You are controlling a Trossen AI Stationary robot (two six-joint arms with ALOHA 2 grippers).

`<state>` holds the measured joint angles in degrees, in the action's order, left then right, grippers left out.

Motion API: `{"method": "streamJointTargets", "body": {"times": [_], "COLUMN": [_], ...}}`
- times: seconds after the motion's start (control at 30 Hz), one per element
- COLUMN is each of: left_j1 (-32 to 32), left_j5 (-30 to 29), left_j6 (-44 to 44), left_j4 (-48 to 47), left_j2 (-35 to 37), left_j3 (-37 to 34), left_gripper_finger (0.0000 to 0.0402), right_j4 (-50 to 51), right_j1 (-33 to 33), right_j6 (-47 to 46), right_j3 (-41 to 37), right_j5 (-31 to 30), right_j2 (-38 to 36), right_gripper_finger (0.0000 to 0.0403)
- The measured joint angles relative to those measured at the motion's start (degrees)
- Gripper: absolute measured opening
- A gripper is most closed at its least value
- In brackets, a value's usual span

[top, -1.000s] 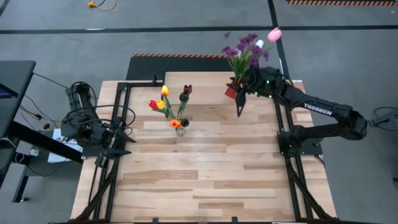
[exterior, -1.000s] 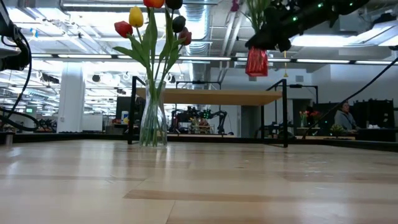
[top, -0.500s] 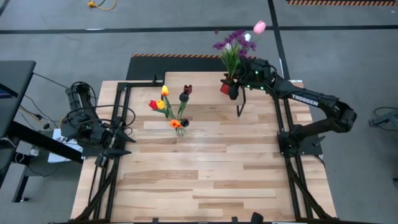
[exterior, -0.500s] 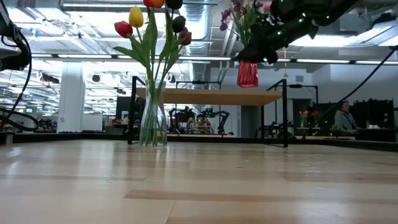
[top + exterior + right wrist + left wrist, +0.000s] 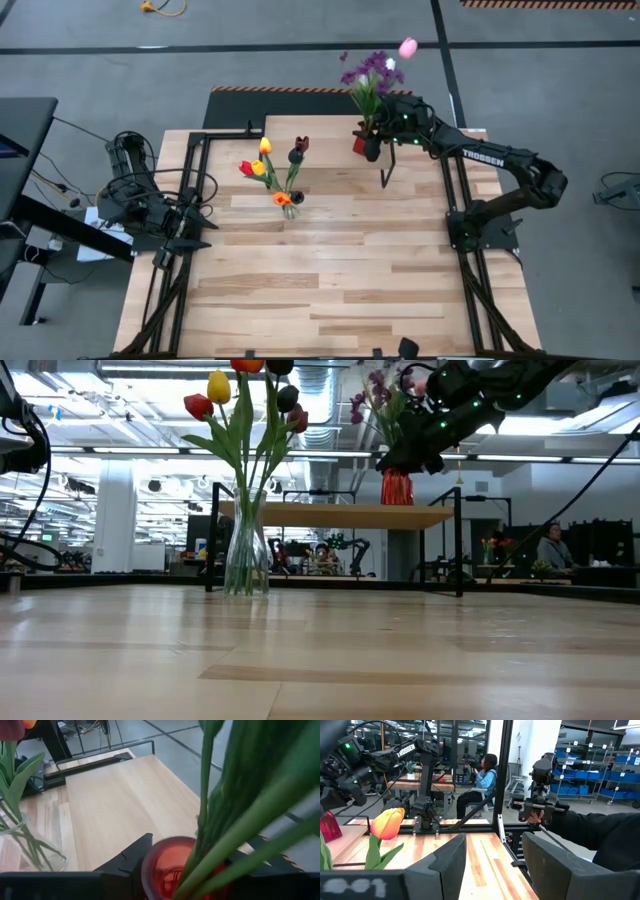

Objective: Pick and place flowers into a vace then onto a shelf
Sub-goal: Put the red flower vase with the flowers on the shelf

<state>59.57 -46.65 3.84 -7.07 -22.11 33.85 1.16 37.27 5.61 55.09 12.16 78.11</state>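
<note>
We log wooden surface point(image 5: 330, 270), shelf point(image 5: 335, 515) at far edge. Right gripper point(image 5: 372, 147) fingers around red vase point(image 5: 397, 487) on shelf plank; full clasp, cannot tell. Purple-pink flowers point(image 5: 375, 72) inside. Clear vase point(image 5: 246, 555) holds tulips point(image 5: 272, 170) mid-surface. Left gripper point(image 5: 190, 235) fingers spread, empty, at left edge.
</note>
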Motion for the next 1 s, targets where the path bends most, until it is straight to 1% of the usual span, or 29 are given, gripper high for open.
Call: {"method": "streamJointTargets", "body": {"times": [0.2, 0.27, 0.33, 0.53, 0.67, 0.8, 1.0], "left_j1": [0.02, 0.02, 0.02, 0.02, 0.01, 0.02, 0.02], "left_j5": [0.0, 0.01, 0.01, 0.02, 0.02, 0.02, 0.02], "left_j6": [0.03, 0.33, 0.46, 0.5, 0.52, 0.54, 0.85], "left_j4": [0.01, 0.0, 0.0, 0.0, 0.02, 0.02, 0.0], "left_j2": [-0.02, -0.01, -0.02, 0.0, -0.01, -0.01, 0.0], "left_j3": [0.0, 0.0, 0.0, 0.0, 0.0, 0.0, 0.0], "left_gripper_finger": [0.0184, 0.0184, 0.0184, 0.0184, 0.0184, 0.0184, 0.0184], "right_j4": [0.34, 0.41, 0.59, 1.94, 2.04, 3.22, 5.22], "right_j1": [-0.02, -0.22, -0.51, -0.54, -0.54, -0.54, -0.64], "right_j6": [0.64, 0.87, 1.47, 2.43, 2.67, 3.86, 3.95], "right_j3": [0.0, 0.0, 0.0, 0.0, 0.0, 0.0, -0.02], "right_j5": [-0.02, -0.16, -0.22, -0.21, -0.21, -0.19, -0.19], "right_j2": [-0.11, -0.11, -0.13, -0.17, -0.35, -1.61, -3.72], "right_gripper_finger": [0.0141, 0.0143, 0.0156, 0.0236, 0.0274, 0.029, 0.0292]}}
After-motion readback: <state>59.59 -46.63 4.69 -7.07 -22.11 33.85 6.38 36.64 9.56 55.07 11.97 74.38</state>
